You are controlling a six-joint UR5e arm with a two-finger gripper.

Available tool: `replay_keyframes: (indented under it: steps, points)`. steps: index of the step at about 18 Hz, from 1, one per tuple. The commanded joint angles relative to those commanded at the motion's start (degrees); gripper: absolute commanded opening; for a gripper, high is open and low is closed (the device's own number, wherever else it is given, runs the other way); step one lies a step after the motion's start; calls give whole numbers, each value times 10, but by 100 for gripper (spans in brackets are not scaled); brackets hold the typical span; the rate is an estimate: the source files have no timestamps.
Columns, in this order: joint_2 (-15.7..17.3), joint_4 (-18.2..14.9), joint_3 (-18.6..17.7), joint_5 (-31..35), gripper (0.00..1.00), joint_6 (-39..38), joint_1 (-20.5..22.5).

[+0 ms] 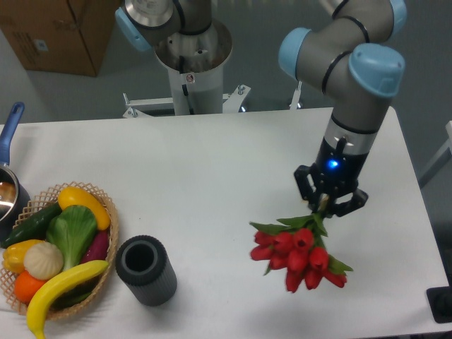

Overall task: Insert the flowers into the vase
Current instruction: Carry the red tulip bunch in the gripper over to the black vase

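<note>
The flowers are a bunch of red tulips with green leaves at the right front of the white table. Their heads point toward the front and their stems run up into my gripper. The gripper points down and is shut on the stems, with the bunch hanging clear of the table. The vase is a dark grey ribbed cylinder standing upright at the left front, mouth open to the top and empty, well to the left of the flowers.
A wicker basket of toy vegetables sits right beside the vase at the left edge. A pot with a blue handle is at the far left. The arm's base stands behind the table.
</note>
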Motion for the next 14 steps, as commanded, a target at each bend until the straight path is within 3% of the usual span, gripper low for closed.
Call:
replay_keyframes:
  steps: [2,8,14]
  points:
    - [-2,46,0,-82,0,-52,-7]
    - [-22,69,-3,-270,0,-54,-25]
    - [-54,85,-3,-341,0,-9,-92]
